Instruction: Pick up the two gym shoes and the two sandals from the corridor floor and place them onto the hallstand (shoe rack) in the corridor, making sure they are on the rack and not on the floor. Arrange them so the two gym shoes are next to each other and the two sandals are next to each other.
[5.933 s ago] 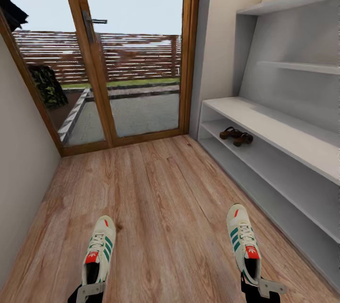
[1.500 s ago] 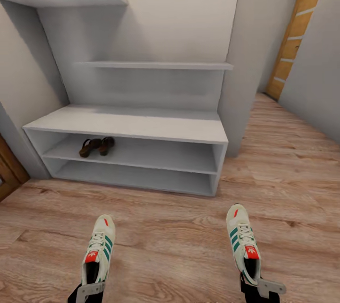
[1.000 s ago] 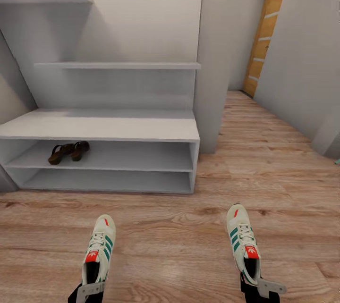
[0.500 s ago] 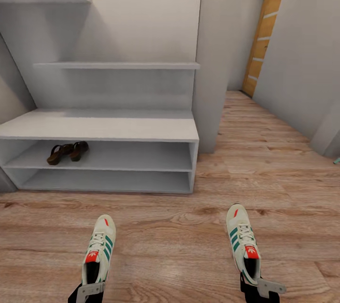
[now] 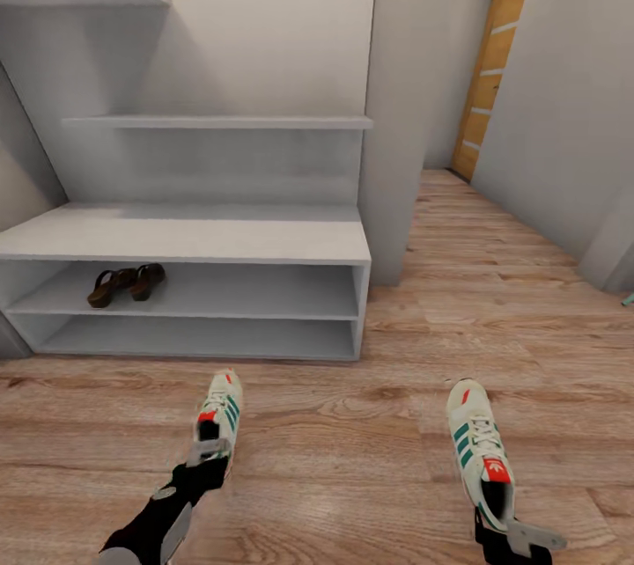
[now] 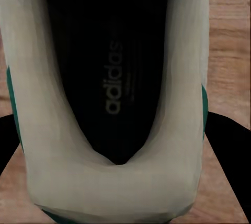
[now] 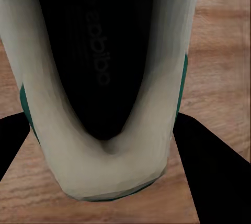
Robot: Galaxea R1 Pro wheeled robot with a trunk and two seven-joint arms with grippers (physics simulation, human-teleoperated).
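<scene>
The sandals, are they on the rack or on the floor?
On the rack: both sandals sit side by side on the hallstand's upper open shelf.

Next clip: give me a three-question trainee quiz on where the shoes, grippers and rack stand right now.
1. True or false: the sandals lie on the corridor floor.
2. What does the left gripper hold?
A. a sandal
B. a gym shoe
C. nothing
3. Fill in: the right gripper grips its gym shoe at the ____ end.

Key:
1. False: they sit on the hallstand, on the upper open shelf.
2. B, the left gym shoe.
3. Heel.
</scene>
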